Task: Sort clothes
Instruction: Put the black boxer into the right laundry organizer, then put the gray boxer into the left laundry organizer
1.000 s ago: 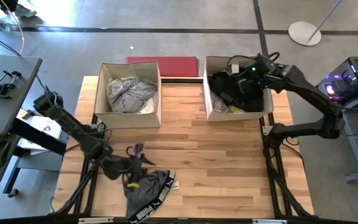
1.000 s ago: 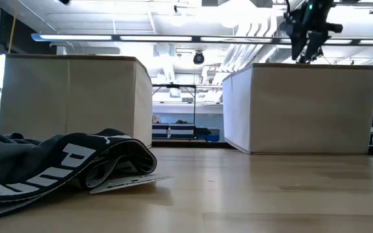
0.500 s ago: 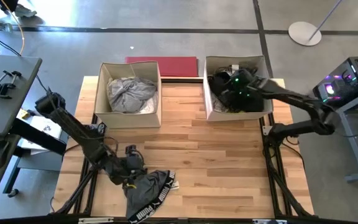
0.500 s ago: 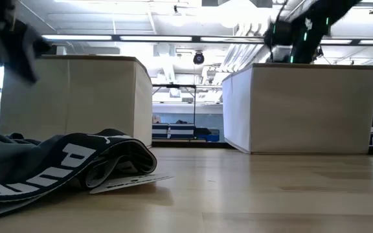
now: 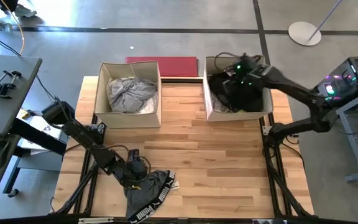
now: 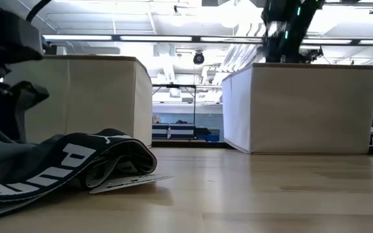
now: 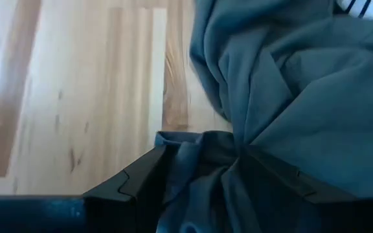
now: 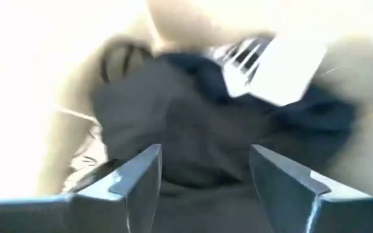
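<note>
— While the left gripper (image 5: 143, 176) is low over the front of the table (image 5: 229, 162), what does it do there?

— It is down on the grey garment with the PUMA waistband (image 5: 146, 191). In the left wrist view its two fingers (image 7: 135, 182) stand on either side of a bunched fold of the grey cloth (image 7: 277, 97), but the fingers are still part open and do not yet grip it.

— Which way does this garment lie?

— From above, its long axis runs slanted, from the front edge of the table near the left corner up toward the middle. The waistband with the white letters runs along the side that faces the right arm, and a white tag (image 5: 172, 184) shows at its far end. In the low view the waistband (image 6: 70, 165) curves over the wood and the tag (image 6: 125, 183) lies flat beside it.

— And the right gripper (image 5: 244, 78)?

— It is over the right cardboard box (image 5: 207, 106), above the dark clothes (image 5: 238, 93) inside. In the right wrist view the fingers (image 8: 138, 178) are spread wide apart with nothing between them, and a black garment (image 8: 199, 129) lies below.

— What is in the other box?

— The left box (image 5: 156, 115) holds a pile of grey and pale clothes (image 5: 129, 92). A red board (image 5: 166, 66) lies behind the boxes.
</note>
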You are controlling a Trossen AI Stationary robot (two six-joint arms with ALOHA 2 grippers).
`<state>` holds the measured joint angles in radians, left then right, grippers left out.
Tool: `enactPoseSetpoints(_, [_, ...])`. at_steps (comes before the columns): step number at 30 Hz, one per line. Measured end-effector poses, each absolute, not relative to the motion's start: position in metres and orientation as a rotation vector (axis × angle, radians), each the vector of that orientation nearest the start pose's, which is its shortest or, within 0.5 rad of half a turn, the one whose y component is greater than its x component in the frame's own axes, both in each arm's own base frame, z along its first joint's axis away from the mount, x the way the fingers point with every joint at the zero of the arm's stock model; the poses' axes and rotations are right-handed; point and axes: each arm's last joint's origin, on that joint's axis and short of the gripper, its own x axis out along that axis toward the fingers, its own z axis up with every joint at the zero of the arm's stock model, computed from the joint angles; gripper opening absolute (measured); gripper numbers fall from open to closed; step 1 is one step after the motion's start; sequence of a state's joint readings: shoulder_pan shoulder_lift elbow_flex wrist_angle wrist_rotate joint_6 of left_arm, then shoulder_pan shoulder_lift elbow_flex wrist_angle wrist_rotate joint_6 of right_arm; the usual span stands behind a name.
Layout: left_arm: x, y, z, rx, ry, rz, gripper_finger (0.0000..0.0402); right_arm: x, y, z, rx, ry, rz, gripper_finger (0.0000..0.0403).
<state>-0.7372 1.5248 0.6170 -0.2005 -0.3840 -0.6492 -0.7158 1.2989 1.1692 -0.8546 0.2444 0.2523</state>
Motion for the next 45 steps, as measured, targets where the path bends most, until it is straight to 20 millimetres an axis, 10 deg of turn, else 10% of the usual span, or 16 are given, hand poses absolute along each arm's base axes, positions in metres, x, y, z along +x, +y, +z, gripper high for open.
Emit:
enactPoseSetpoints(9, [0.204, -0.161, 0.096, 0.094, 0.967, 0.084, 0.0122, 0.171, -0.086, 0.423, 0.249, 0.489, -0.874, 0.0220])
enactPoseSetpoints(13, [0.216, -0.154, 0.095, 0.095, 0.907, 0.114, 0.0024, 0.178, -0.039, 0.425, 0.237, 0.322, -0.615, 0.0220])
enactPoseSetpoints(17, [0.231, -0.155, 0.116, 0.178, 0.903, 0.060, 0.0015, 0.197, 0.001, 0.395, 0.182, 0.249, -0.424, 0.0220])
enactPoseSetpoints(25, [0.260, -0.166, 0.263, 0.458, 0.563, 0.216, 0.0003, 0.224, 0.067, 0.295, 0.263, 0.127, -0.191, 0.0220])
enactPoseSetpoints(32, [0.240, -0.159, 0.398, 0.808, 0.298, 0.536, 0.0001, 0.216, 0.111, 0.229, 0.304, -0.153, -0.026, 0.0220])
enactPoseSetpoints(37, [0.224, -0.109, 0.460, 0.875, 0.280, 0.720, 0.0001, 0.219, 0.119, 0.207, 0.340, -0.164, -0.084, 0.0220])
enactPoseSetpoints(45, [0.180, 0.002, 0.501, 0.765, 0.308, 1.134, 0.0001, 0.229, 0.119, 0.196, 0.349, -0.133, -0.119, 0.0220])
